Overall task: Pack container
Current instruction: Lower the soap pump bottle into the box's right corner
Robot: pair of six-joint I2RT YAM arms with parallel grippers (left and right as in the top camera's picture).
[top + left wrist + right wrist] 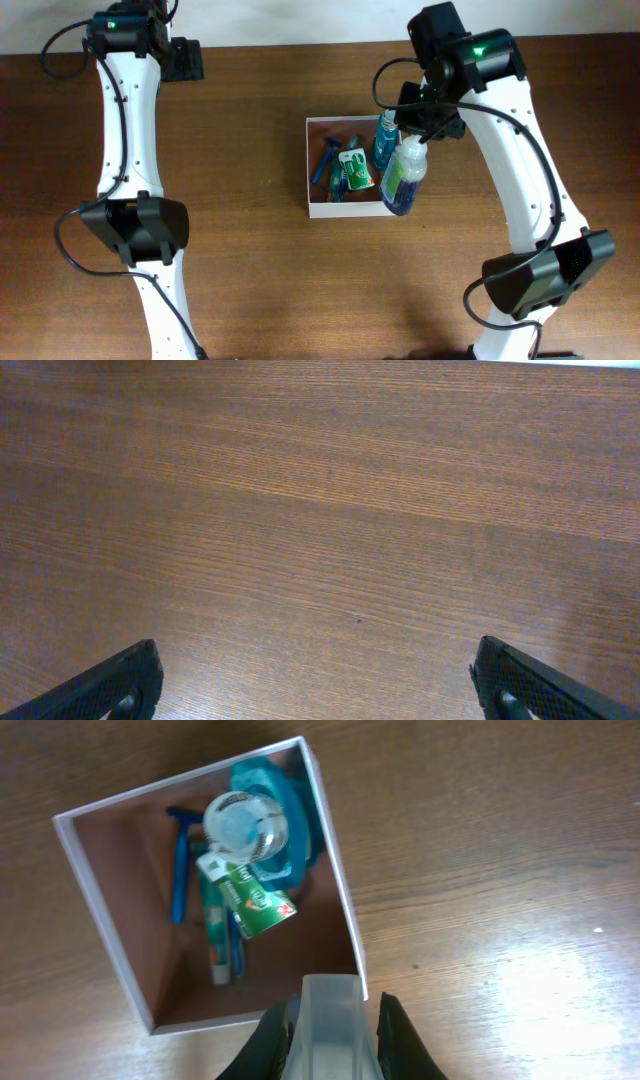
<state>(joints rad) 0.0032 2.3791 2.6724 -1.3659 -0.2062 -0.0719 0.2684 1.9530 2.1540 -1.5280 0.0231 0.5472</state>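
Right jaws clamped on clear blue-filled bottle (pixel 403 178) poised over right wall of container (pixel 340 208), middle of worktop (pixel 250 100); left jaws wide apart, empty; risk: bottle base snags wall, tips outside or shoves container.

In the right wrist view, the held bottle (pixel 330 1040) is cut off by the lower edge. Only its pale top shows, between the fingers (pixel 400 1042) of the right gripper (pixel 330 1010), and these are cut off there too. Inside the container (pixel 338 900), the round top of a second bottle (pixel 245 823) is blurred, and it hides what lies under it. The print on the green tube (pixel 258 905) is too small to read. In the left wrist view, only the tips of the left gripper (pixel 320 685) show, in the two lower corners.
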